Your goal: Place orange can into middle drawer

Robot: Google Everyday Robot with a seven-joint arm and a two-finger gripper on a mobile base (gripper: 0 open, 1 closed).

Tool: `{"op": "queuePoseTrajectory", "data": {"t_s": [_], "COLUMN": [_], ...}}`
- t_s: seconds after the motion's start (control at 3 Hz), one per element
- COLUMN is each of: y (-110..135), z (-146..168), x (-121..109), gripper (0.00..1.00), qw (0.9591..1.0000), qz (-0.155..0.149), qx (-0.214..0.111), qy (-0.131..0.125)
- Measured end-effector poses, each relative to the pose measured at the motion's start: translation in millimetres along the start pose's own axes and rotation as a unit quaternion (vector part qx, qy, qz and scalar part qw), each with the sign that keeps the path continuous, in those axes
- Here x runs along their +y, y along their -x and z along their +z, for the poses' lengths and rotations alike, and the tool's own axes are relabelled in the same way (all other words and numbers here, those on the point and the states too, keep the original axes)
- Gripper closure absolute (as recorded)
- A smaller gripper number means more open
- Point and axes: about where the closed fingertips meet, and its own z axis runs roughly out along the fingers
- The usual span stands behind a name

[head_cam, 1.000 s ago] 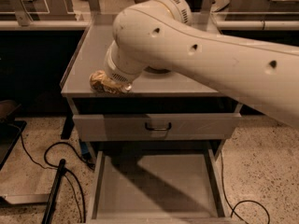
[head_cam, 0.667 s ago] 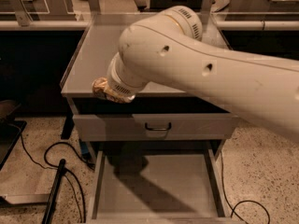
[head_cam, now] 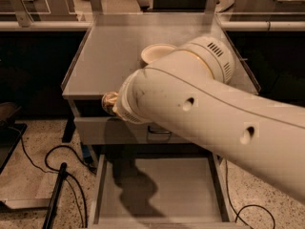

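At cabinet (head_cam: 107,56) front edge, fingers (head_cam: 109,99) apparently around orange can (head_cam: 111,107)

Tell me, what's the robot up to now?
Gripper at cabinet front edge, mostly behind arm. Orange can there, above open middle drawer. Nothing seen blocking.

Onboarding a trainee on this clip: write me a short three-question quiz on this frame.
1. True or false: the can lies in the open drawer.
2. Where is the gripper? A) at the cabinet's front-left edge; B) inside the drawer; C) behind the cabinet.
3. Fill in: a white ___ sits on the cabinet top.
Key: 1 false; 2 A; 3 bowl.
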Motion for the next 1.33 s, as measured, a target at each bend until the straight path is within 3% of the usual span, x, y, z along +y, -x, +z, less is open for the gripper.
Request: {"op": "queuePoseTrajectory", "data": {"t_s": [0.67, 1.33], "y": [-10, -58], "z": [-1, 14], "x": [13, 67], "gripper": [1.0, 1.0], "qw": [0.9999, 0.9972], "qz": [0.01, 0.073], "qx": [0.004, 0.019], "qy": [0.009, 0.005]}}
